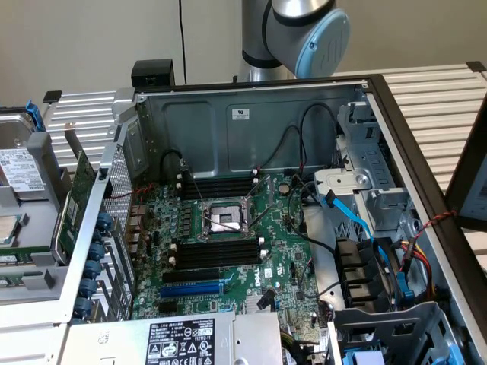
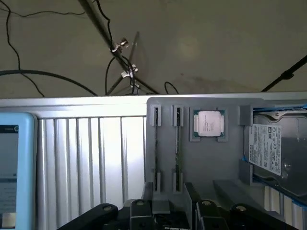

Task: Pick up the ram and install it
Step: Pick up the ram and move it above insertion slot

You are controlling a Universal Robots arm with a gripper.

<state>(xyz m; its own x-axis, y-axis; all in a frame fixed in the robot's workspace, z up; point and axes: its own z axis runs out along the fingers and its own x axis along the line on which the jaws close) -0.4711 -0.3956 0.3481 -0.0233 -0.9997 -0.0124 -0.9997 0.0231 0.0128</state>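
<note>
green motherboard point(image 1: 281, 262) with black slots point(image 1: 217, 251) and a blue slot point(image 1: 190, 290); green ram point(image 2: 178, 143) in grey tray point(image 2: 206, 163); silver ribbed tabletop point(image 2: 86, 158); pale blue cap point(image 1: 323, 42) on grey arm point(image 1: 257, 30).

Soft, even room light falls on the open computer case point(image 1: 251, 114) — its interior sits darker than the pale ribbed tabletop point(image 1: 441, 99) around it. In the wrist view that tabletop glares nearly white, while the floor beyond stays dim and brownish.

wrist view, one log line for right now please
ram: on edge in grey tray slot, beside cpu | gripper: close to ram's end | install: not yet done
</note>
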